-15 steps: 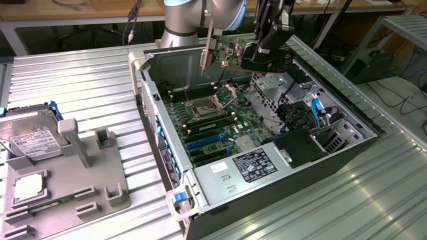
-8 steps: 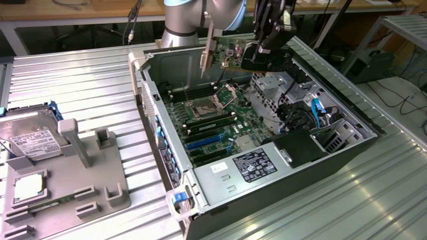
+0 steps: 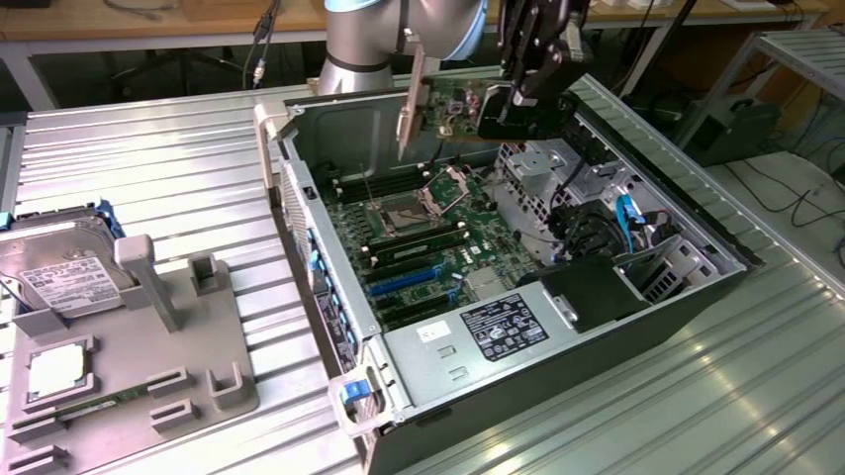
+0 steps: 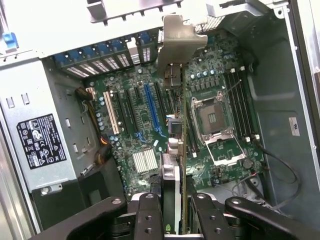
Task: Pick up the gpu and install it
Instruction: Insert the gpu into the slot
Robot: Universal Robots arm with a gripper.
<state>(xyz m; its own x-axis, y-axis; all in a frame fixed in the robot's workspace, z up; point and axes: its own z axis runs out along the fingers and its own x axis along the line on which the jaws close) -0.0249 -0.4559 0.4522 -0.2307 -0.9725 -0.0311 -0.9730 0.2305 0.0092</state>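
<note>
Claw (image 3: 496,111), exterior view: clamped on the gpu (image 3: 446,104), held upright over the open computer case (image 3: 739,252) on the ribbed metal bench (image 3: 172,168), arm (image 3: 370,30) cut off above. Wrist view: gpu seen edge-on between the fingers (image 4: 150,215), fan face hidden, silver bracket (image 4: 177,42) at its far end, green motherboard (image 4: 145,115) beneath.

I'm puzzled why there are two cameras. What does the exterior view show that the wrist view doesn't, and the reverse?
Exterior: the hard drive on a grey rack beside the case. Wrist: a white expansion slot, with the card seen edge-on. Both: the gpu held in the jaws above the motherboard, and its open processor socket.
</note>
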